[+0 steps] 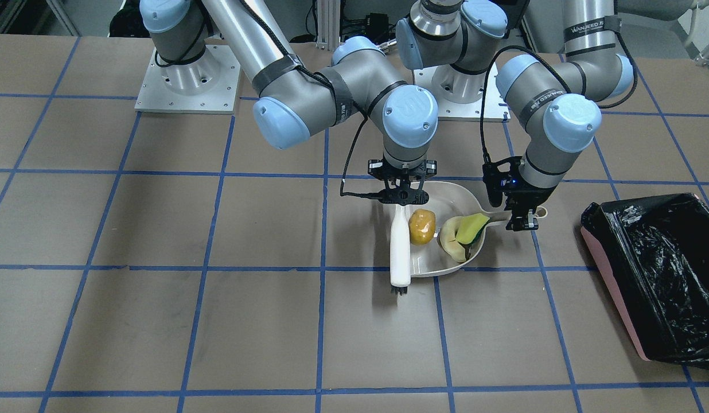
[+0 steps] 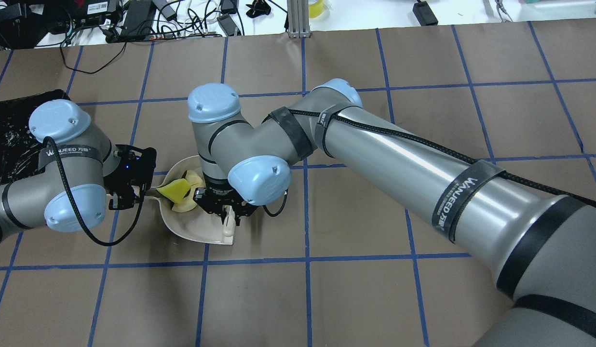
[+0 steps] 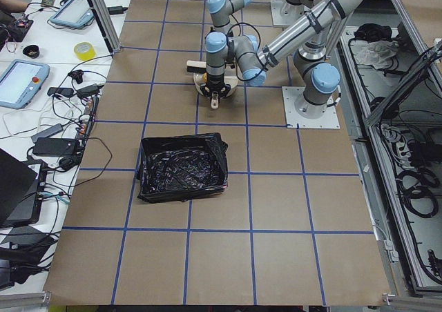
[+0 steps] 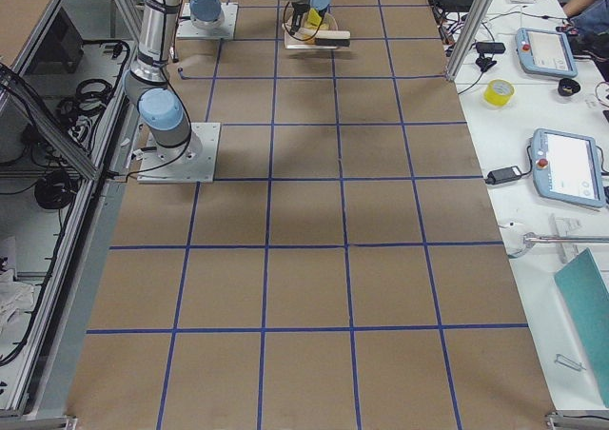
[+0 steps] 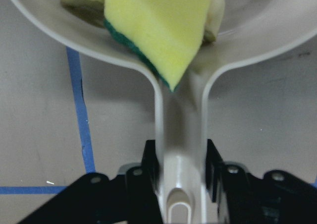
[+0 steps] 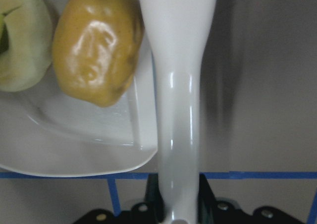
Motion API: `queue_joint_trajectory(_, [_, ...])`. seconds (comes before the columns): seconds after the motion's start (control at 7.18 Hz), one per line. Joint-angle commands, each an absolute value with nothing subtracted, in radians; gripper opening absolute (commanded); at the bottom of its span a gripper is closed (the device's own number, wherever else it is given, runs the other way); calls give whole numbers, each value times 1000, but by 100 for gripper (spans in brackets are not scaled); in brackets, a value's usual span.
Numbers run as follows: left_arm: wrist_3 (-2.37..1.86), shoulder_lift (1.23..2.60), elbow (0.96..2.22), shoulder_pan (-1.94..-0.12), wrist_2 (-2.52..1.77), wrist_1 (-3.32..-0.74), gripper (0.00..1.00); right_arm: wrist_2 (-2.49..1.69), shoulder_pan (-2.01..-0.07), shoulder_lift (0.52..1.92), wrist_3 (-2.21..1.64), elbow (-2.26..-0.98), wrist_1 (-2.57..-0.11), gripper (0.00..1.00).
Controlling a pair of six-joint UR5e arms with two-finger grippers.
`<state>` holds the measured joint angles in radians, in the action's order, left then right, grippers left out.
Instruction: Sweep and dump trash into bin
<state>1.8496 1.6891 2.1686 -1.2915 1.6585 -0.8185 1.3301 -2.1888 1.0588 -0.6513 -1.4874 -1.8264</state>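
Bin (image 1: pixel 658 269): it sits toward the worktop's left end, nearer the operators' edge than the robot's, and well apart from the pan. The black liner gapes open, so the dump should need only a level carry and then a tip.
Dustpan (image 1: pixel 446 198): it is held up off the worktop by its handle, about midway between the long edges, with its mouth facing away from the bin. I would hold it level until it is over the bin.
Brush (image 1: pixel 400 246): it lies across the pan's mouth, its bristles pointing at the operators' edge. No further push toward the pan's handle (image 5: pixel 181 135) should be needed.
Left gripper (image 1: pixel 522 222): it is clamped on the pan's handle, one finger on each side.
Right gripper (image 1: pixel 404 198): it is closed around the brush's white neck.
Potato-like lump (image 1: pixel 422 226): it rests just inside the mouth, against the brush. It looks glossy and round and is likely to roll, so I would tilt the pan back before carrying it.
Pale slice (image 1: pixel 451 244): it lies deep in the pan, partly under the sponge.
Sponge wedge (image 1: pixel 472 228): it lies on the slice, and its tip overhangs the handle's root.
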Motion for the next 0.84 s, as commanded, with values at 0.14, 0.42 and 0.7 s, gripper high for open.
queue_joint_trajectory(0.14, [1852, 1693, 2168, -1284, 1631, -819, 4, 1411, -2158, 1085, -604, -1494, -1769, 0])
queue_joint_trajectory(0.42, [1855, 1692, 2164, -1252, 1545, -822, 3, 1483, -1988, 1141, -483, -1497, -1692, 0])
queue_joint_trajectory(0.7, [1864, 1686, 2143, -1175, 1450, -862, 2, 1586, -1716, 1195, -237, -1506, -1638, 0])
